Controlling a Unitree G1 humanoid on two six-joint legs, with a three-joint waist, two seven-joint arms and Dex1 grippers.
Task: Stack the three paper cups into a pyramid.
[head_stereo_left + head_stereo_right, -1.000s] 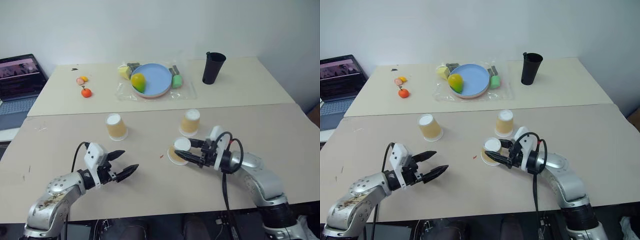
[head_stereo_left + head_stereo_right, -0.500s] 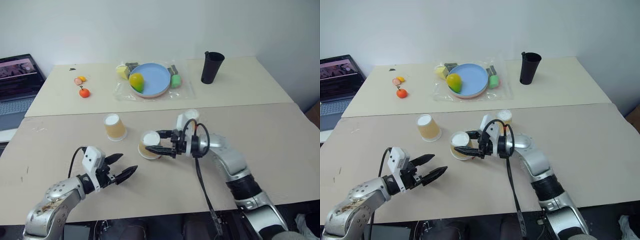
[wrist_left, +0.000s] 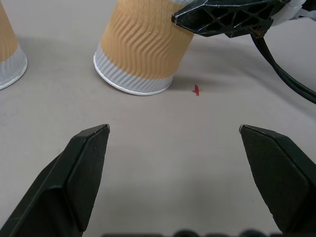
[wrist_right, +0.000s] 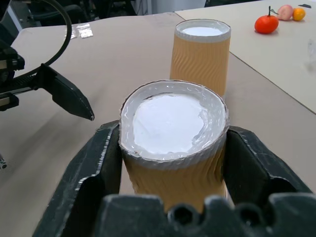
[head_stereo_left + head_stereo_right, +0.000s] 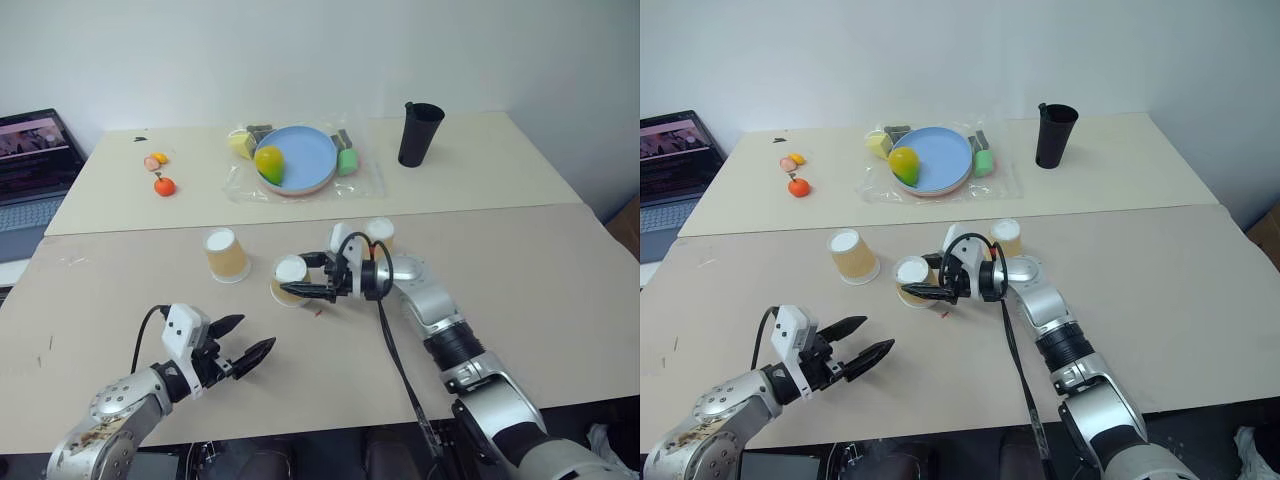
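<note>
Three upside-down paper cups stand on the near table. The left cup stands alone. Close to its right, the middle cup rests on the table with my right gripper reaching in from the right, a black finger pressed against each side. The third cup stands just behind my right forearm. My left gripper hovers open over bare table nearer to me, pointing toward the middle cup. No cup sits on top of another.
On the far table stand a tall black cup, a blue plate with toy fruit on plastic wrap, and small orange fruits. A laptop sits at the far left. A red speck lies near the middle cup.
My right gripper has carried its cup leftward across the table and now has it standing beside the left cup. The left gripper has stayed open and almost still.
</note>
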